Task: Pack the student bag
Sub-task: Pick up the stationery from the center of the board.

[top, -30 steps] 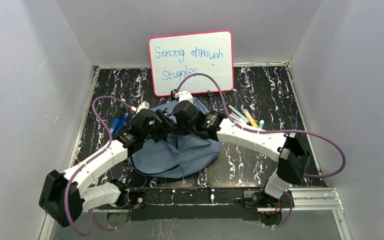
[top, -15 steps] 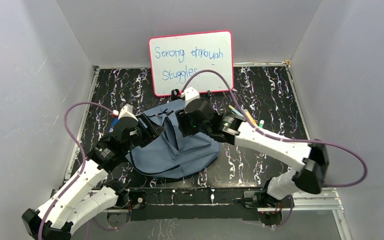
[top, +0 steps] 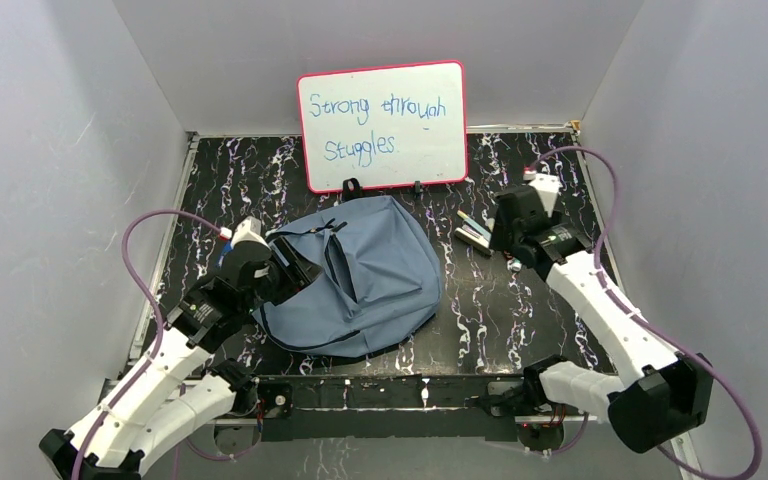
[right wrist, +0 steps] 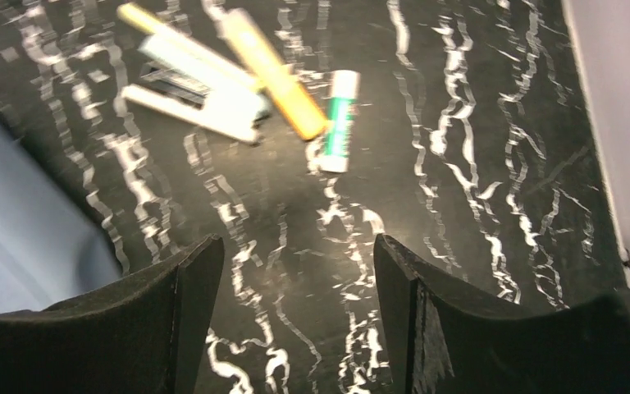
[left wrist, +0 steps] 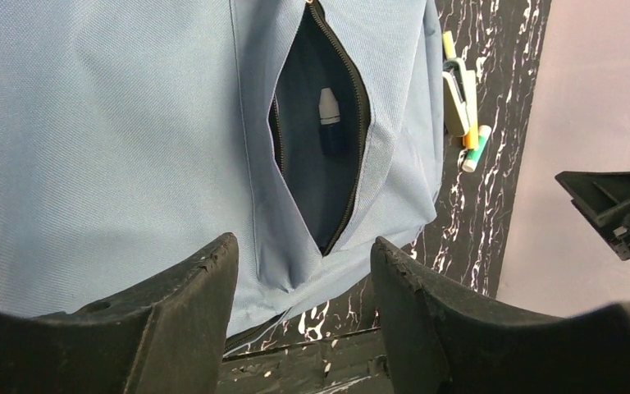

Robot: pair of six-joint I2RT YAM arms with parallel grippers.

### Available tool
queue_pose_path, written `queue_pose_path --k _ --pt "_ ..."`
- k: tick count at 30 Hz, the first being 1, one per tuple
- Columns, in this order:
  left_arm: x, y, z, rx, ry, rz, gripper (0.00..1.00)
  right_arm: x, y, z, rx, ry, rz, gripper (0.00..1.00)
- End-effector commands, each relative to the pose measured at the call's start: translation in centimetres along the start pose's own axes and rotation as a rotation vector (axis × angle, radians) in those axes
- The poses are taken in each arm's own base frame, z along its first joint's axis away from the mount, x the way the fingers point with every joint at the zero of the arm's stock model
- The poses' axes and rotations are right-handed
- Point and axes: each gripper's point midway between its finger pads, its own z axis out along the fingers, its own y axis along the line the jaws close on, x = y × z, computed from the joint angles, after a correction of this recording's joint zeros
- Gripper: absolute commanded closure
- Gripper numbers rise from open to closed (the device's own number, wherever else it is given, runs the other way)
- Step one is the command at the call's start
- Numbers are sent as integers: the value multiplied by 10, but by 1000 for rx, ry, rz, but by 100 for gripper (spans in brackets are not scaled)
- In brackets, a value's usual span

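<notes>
Under my left gripper [left wrist: 302, 246]: bag [left wrist: 115, 123], soft, floppy, likely light.
Hold: fabric beside zipper [left wrist: 364, 123].
Left, right gripper [right wrist: 297, 243]: released, empty.

pens [top: 472, 231] right of student bag [top: 380, 285]

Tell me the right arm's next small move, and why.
Probably lower the right end effector onto the green-and-white marker and close on it. The jaws stand open and empty above the marker, which looks like the nearest loose item, and the bag lies unzipped, ready to take it.
</notes>
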Motion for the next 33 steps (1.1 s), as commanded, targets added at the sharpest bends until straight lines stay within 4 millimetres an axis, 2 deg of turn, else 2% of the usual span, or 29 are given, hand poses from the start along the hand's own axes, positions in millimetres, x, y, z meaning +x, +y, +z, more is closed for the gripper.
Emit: queue_pose_path --k 1,7,13,24,29,33 --pt "-1 -10 -2 19 21 39 43 -1 -36 22 57 55 89 23" --pt "-1 -11 -4 26 21 33 43 19 -45 69 3 205 125 22" --pt "1 -10 -7 42 23 24 43 33 -43 105 -54 322 172 33" --pt "4 -8 -10 55 25 13 43 48 -43 141 -5 405 166 49" --pt "4 -7 -10 53 26 9 43 58 -53 153 61 432 145 51" --pt "5 -6 -10 50 28 5 43 63 -51 160 58 449 142 54"
